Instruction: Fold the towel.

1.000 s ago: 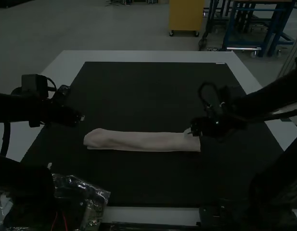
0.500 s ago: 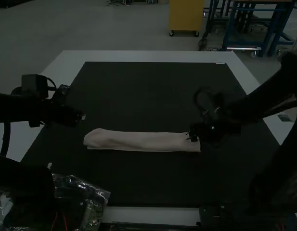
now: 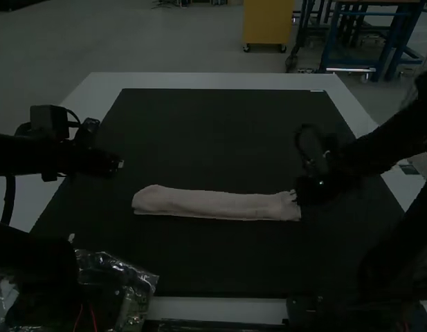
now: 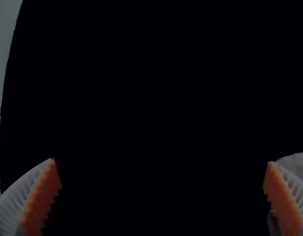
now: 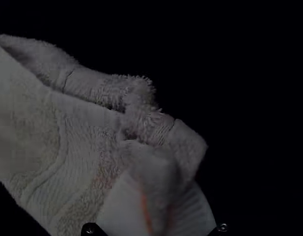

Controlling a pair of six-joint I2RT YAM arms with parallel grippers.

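Terry towel [image 3: 213,205] is shifting toward the right arm's side versus the earlier frame; right gripper [image 5: 158,189] is moving outward with it, so it's likely dragging the whole strip rather than just the end.

Near to far: clear plastic bag [image 3: 133,266] is lying at the near edge in front of the left arm, out of the work, probably just parked. Black mat [image 3: 213,252] is running under the job, sitting on the white tabletop [image 3: 220,306]. Towel is lying across it as a long narrow strip, already folded into layers, roughly level between the arms. Far corner of its right end is where the right gripper is pinching: fingers closed, cloth bunching up between the ribbed tips. Looks like it's pulling the end straight, or taking a grip for the next fold. Can't tell how many layers it's catching.

Left gripper [image 3: 120,164] is hanging just beyond the towel's left end, orange pads [image 4: 42,199] standing wide apart, nothing between them; likely waiting its turn.

Folding is looking well along. Next move is probably calling for the right end to go inward over the strip. Risk: a corner-only pinch is twisting the layers or skewing the strip.
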